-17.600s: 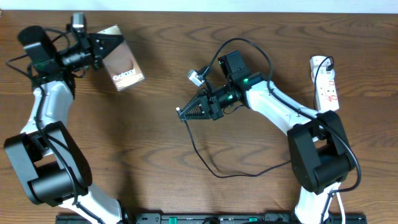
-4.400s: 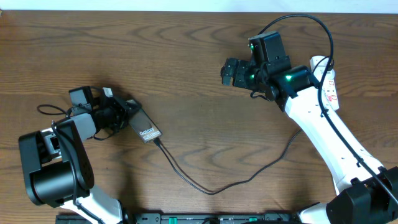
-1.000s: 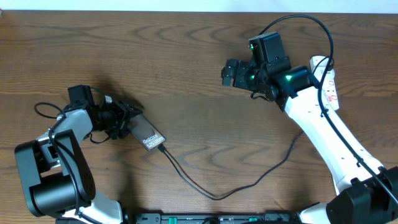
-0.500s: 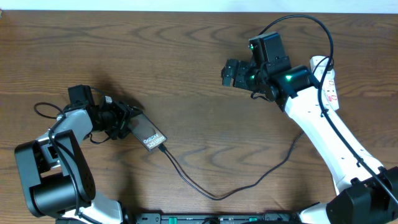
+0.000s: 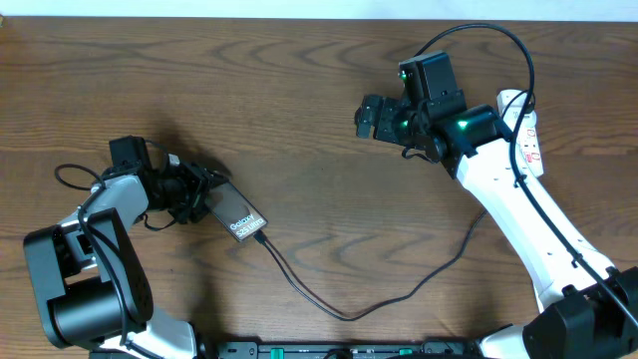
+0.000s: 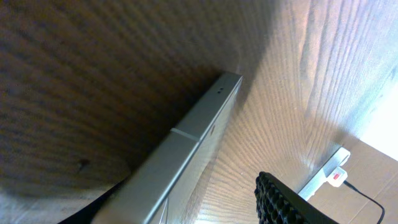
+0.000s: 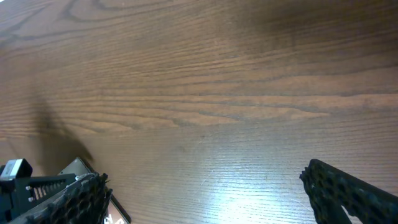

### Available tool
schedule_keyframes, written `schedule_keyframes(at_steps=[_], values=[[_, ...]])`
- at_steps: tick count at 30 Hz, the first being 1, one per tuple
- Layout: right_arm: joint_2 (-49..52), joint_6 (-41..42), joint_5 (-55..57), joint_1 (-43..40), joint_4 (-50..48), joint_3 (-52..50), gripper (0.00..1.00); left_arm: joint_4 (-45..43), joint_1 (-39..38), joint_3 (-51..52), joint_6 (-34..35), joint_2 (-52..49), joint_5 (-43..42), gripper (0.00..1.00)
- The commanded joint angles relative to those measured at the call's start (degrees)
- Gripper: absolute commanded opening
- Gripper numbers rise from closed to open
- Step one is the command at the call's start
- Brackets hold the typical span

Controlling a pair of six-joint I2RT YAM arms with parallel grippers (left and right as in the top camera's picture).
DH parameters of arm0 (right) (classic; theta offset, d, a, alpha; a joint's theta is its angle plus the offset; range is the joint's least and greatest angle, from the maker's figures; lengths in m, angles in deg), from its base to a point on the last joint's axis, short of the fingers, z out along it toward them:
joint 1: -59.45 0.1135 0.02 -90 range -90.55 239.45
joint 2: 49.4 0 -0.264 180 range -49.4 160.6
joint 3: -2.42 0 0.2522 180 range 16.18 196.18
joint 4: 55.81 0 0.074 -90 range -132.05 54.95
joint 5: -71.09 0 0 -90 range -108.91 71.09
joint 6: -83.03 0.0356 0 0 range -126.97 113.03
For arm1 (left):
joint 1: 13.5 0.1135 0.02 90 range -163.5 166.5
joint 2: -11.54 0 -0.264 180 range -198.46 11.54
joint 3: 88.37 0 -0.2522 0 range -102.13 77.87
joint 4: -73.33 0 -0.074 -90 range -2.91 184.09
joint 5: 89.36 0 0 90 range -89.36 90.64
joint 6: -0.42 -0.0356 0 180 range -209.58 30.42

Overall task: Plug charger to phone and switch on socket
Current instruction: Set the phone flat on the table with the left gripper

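My left gripper (image 5: 207,197) sits at about 8 o'clock on the table (image 5: 299,60), its jaws part open at the upper end of the phone (image 5: 242,219). The left wrist view shows the phone's silver edge running between my fingers. I do not grip the slab, and its free end, toward 4 o'clock, is clear for the connector. The charger (image 5: 344,314) seems to be seated there: its thin black cable leaves the phone's lower corner, sags toward 6 o'clock, then climbs under my right arm toward the socket (image 5: 530,140). The plugging step looks done, though the joint is too small to confirm.

My right gripper (image 5: 371,115) hangs at about 1 o'clock with its jaws spread wide and nothing between them, over bare wood. It is well apart from the socket, which lies at the table's 2 o'clock edge. I judge the switch is what remains, so that hand is free for pressing.
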Motion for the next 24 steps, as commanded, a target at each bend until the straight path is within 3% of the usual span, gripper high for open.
schedule_keyframes(at_steps=[1, 24], values=[[-0.04, -0.74, 0.94, 0.28, 0.22, 0.68, 0.99, 2.47, 0.13, 3.32, -0.17, -3.58, 11.63, 0.59], [-0.04, -0.74, 0.94, 0.28, 0.44, 0.68, 0.99, 4.57, 0.13, 3.32, -0.17, -3.58, 11.65, 0.58]])
